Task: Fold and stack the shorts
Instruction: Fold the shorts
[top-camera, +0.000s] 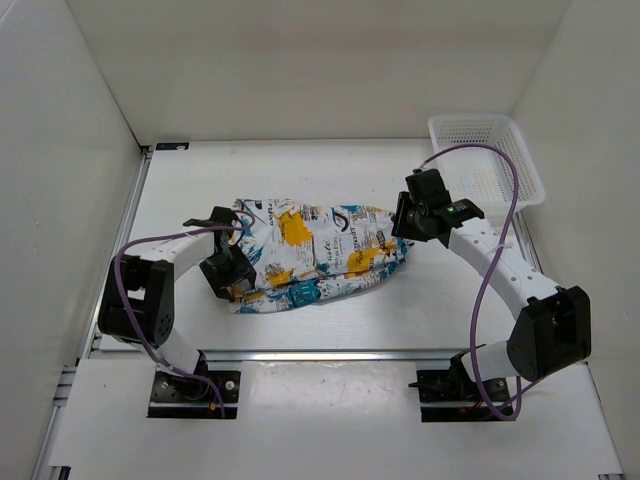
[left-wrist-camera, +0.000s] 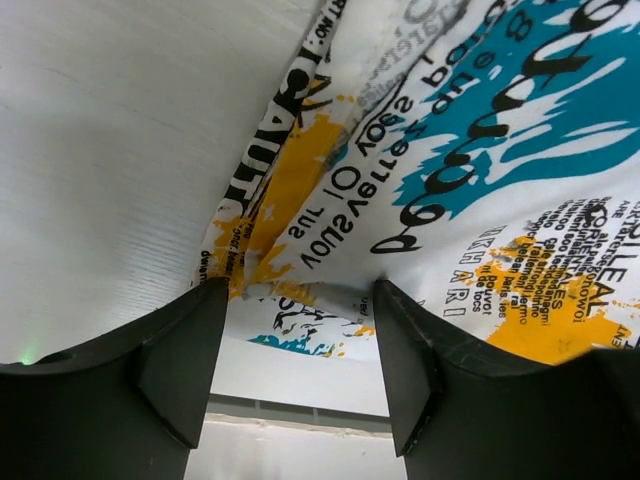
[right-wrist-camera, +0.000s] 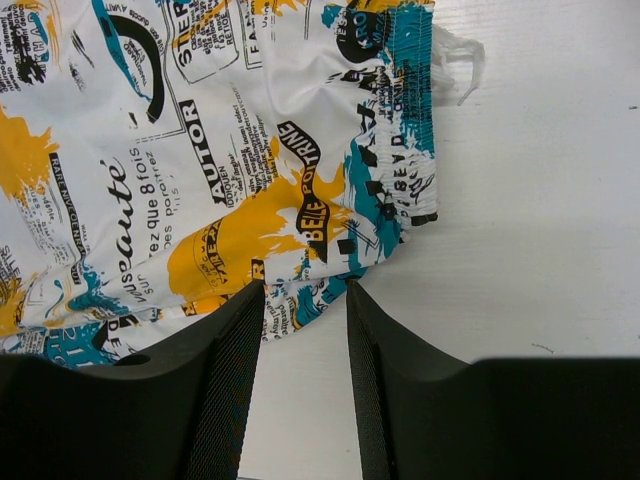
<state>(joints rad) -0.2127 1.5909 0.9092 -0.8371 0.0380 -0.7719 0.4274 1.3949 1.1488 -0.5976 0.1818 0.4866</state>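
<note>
Our left gripper (left-wrist-camera: 300, 292) has its fingers wide apart at one end of the shorts (top-camera: 320, 250) — our right gripper (right-wrist-camera: 305, 292) has its fingers a little apart at the other end. We read "AUTOR" and "CAUT" on the cloth. We see the shorts lying mid-table (top-camera: 190, 190) — a white basket (top-camera: 480, 122) stands at the far right.

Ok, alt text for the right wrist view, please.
Printed white shorts with yellow, teal and black graphics lie on a white table. The right gripper, fingers slightly apart, sits at the fabric's lower edge.
</note>
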